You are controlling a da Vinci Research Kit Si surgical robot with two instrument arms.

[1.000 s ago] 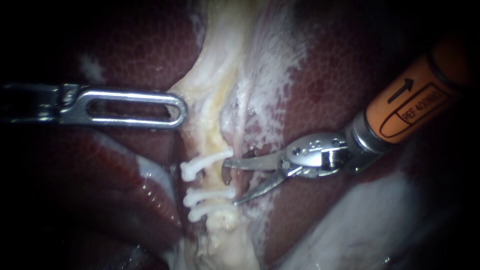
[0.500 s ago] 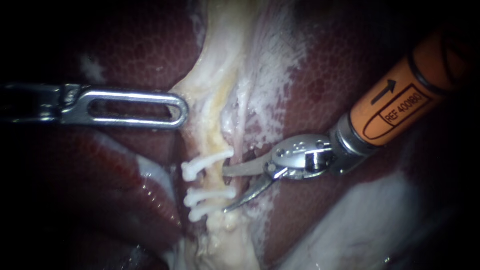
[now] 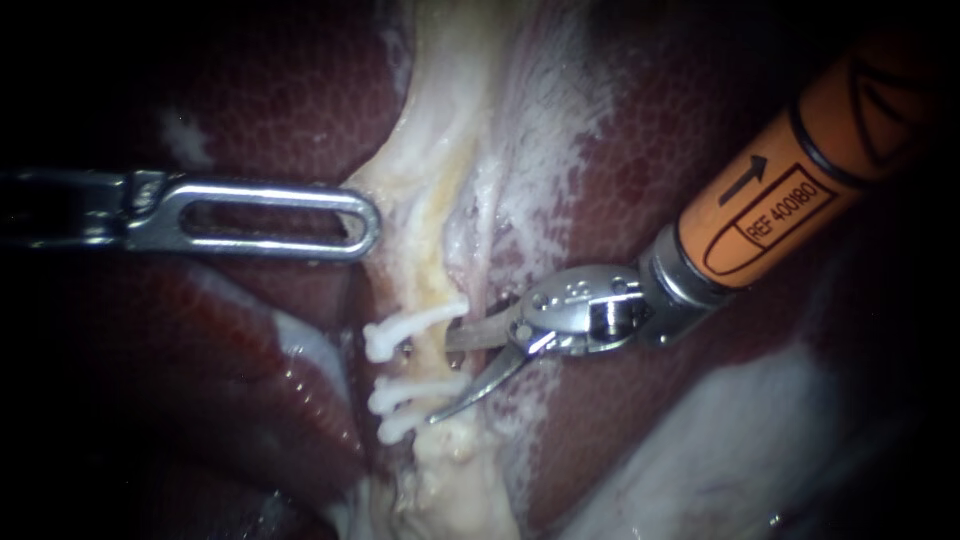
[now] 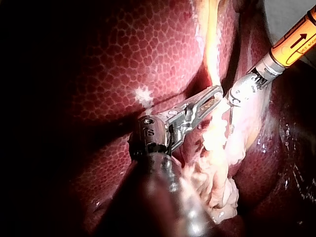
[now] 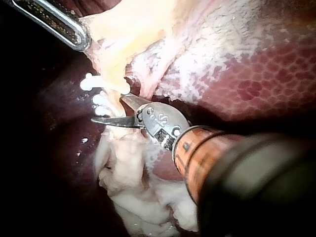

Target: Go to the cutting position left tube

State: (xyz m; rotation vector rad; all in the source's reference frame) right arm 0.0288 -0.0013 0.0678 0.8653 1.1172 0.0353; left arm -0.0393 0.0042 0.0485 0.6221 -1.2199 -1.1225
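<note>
Right instrument [image 3: 440, 378]: blades parted, nothing gripped, tips reaching the left tube [image 3: 432, 300] in the gap between the upper clip [image 3: 400, 330] and two lower clips [image 3: 405, 392]. Left tube: pale yellow, flanked by dark red liver [image 3: 270, 100]. Left instrument [image 3: 368, 225]: jaws clamped on pale tissue [image 3: 385, 190] beside the tube, above the clips.

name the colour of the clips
The clips are white, best seen in the endoscope view.

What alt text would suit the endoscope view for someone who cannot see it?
The open blades of my right instrument straddle a pale tube among three white clips. My left instrument meets the pale tissue's edge, with dark red liver around.
</note>
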